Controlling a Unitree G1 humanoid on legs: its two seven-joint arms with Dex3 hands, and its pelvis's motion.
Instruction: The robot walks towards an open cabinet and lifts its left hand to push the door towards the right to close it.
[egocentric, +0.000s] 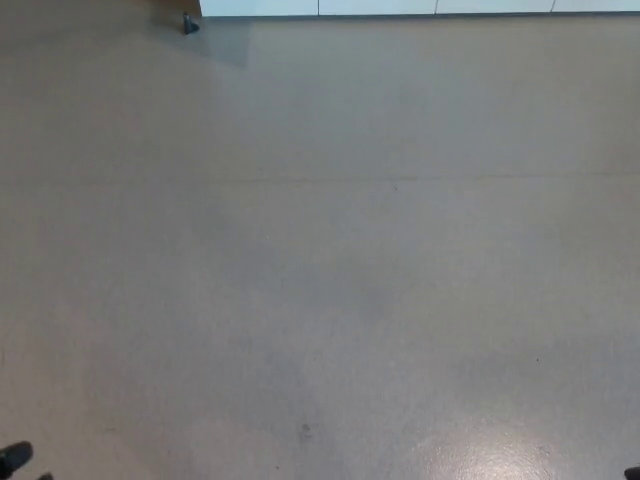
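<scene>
While only the cabinet's (400, 7) white base shows beyond bare floor (330, 280), its door probably swings light and stiff; neither hand's state is visible.

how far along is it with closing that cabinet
Done: nothing visible yet. In hand: the approach, judging by bare floor filling the view, with only the bottom edge of white cabinet panels at the top. A dark tip shows at the lower left corner; whether it is a hand is unclear. Left: reaching the cabinet and pushing the door right.
</scene>
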